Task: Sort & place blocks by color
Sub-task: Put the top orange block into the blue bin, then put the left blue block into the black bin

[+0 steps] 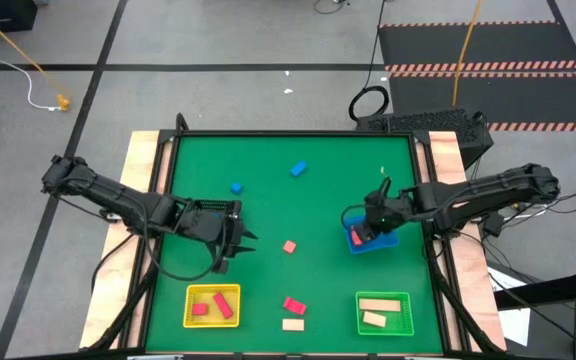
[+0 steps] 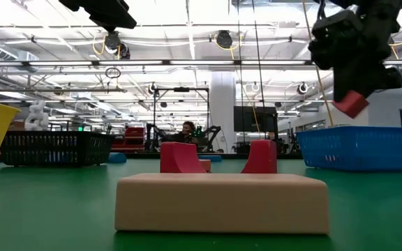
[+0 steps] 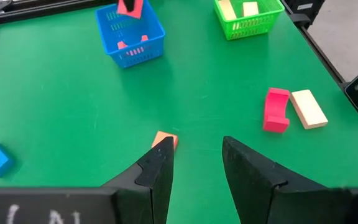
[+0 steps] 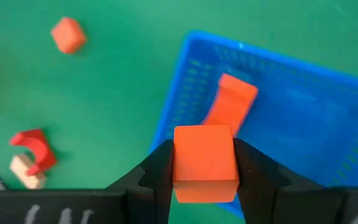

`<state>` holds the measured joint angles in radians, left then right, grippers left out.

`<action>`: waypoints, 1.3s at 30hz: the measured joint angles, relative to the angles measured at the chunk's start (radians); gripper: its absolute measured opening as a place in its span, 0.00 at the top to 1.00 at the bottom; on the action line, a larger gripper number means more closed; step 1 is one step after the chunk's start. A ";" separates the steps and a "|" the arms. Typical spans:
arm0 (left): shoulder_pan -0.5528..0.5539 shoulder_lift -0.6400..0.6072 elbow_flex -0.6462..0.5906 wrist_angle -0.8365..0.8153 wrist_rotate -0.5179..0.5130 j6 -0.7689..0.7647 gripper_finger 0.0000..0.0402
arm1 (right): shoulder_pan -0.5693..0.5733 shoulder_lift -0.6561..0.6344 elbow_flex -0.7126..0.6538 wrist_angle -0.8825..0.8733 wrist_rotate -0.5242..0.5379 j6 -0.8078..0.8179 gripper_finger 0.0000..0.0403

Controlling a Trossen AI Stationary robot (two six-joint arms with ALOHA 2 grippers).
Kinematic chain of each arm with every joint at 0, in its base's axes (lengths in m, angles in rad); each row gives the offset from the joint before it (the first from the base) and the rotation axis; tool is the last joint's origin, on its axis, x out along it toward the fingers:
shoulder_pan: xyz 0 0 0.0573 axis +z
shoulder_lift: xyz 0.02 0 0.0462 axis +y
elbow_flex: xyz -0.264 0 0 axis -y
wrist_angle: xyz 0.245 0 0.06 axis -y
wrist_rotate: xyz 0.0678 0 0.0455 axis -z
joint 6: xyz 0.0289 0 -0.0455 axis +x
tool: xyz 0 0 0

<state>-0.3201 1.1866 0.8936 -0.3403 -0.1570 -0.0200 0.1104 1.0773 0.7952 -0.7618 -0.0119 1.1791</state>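
right tool [image 4: 204, 163] | grips salmon cube [image 4: 204, 160] (square-faced, plain) | above blue tray [image 4: 328, 118]

The counter [image 1: 268, 190] is covered in green, edged in pale wood. A salmon-pink cube [image 4: 205, 163] is clamped between the black fingers of the right end effector [image 4: 205, 171]. The blue tray [image 1: 378, 243], yellow tray [image 1: 212, 306] and green tray [image 1: 384, 313] are seen, with cream bars [image 1: 374, 311] in the green and red blocks [image 1: 213, 304] in the yellow. Two blue blocks [image 1: 297, 169] lie loose.

Green table [image 1: 298, 200], yellow tray [image 1: 211, 306], green tray [image 1: 383, 313], blue tray [image 1: 371, 240], scattered blocks [image 1: 289, 246]
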 joint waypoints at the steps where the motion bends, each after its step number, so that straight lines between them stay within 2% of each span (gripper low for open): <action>1: 0.002 0.000 0.000 0.000 0.000 0.000 0.65 | 0.004 0.001 0.000 -0.017 0.004 0.013 0.69; 5: 0.016 0.007 -0.001 -0.002 -0.002 -0.001 0.65 | 0.010 0.000 0.000 -0.068 0.008 0.045 0.65; 10: 0.037 0.019 -0.002 -0.002 -0.012 -0.027 0.65 | 0.010 0.000 0.000 -0.090 0.009 0.066 0.65; 13: 0.049 0.019 -0.002 -0.019 -0.076 -0.063 0.65 | 0.010 0.000 0.000 -0.089 0.009 0.066 0.64; 17: 0.079 0.028 -0.001 -0.073 -0.199 -0.111 0.65 | 0.010 0.001 0.000 -0.088 0.009 0.066 0.56; 21: 0.137 0.025 -0.001 -0.134 -0.225 -0.124 0.65 | 0.009 0.000 0.000 -0.086 0.009 0.066 0.47; 27: 0.313 0.026 -0.001 -0.238 -0.226 -0.193 0.65 | 0.009 0.000 0.000 -0.075 0.007 0.066 0.37; 30: 0.442 0.034 -0.001 -0.285 -0.178 -0.252 0.65 | 0.009 0.000 0.000 -0.075 0.007 0.062 0.36; 33: 0.567 0.065 -0.001 -0.336 -0.102 -0.292 0.65 | 0.009 0.000 0.000 -0.075 0.007 0.060 0.36; 39: 0.711 0.197 0.000 -0.346 -0.076 -0.304 0.65 | 0.008 0.000 0.000 -0.073 0.020 0.026 0.36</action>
<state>0.3904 1.3840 0.8932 -0.6867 -0.2325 -0.3236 0.1184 1.0773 0.7948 -0.8352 0.0086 1.2052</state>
